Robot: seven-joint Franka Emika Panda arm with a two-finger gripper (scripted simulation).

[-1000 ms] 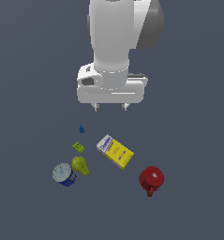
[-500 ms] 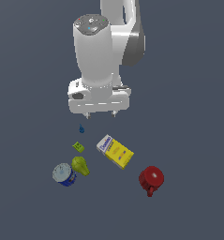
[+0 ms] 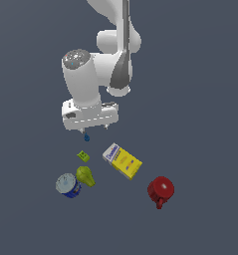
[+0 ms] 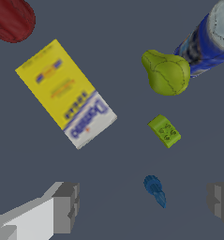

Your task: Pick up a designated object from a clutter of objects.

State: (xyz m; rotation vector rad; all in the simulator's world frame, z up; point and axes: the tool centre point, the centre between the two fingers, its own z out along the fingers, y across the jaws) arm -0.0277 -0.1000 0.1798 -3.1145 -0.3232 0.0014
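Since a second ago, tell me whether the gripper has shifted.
Yes. The gripper has swung toward the exterior view's left and now hangs over the tiny blue piece, away from the unmoved yellow-and-white box.

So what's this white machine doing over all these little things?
A robot arm is going for the tiny blue piece. Its end effector is open, one finger on either side of the piece, not gripping it. The yellow box, red mug, can, pear-like lump and green tile lie untouched nearby.

Dark floor (image 3: 200,99) bears box (image 3: 122,161), mug (image 3: 160,190), can (image 3: 67,185).
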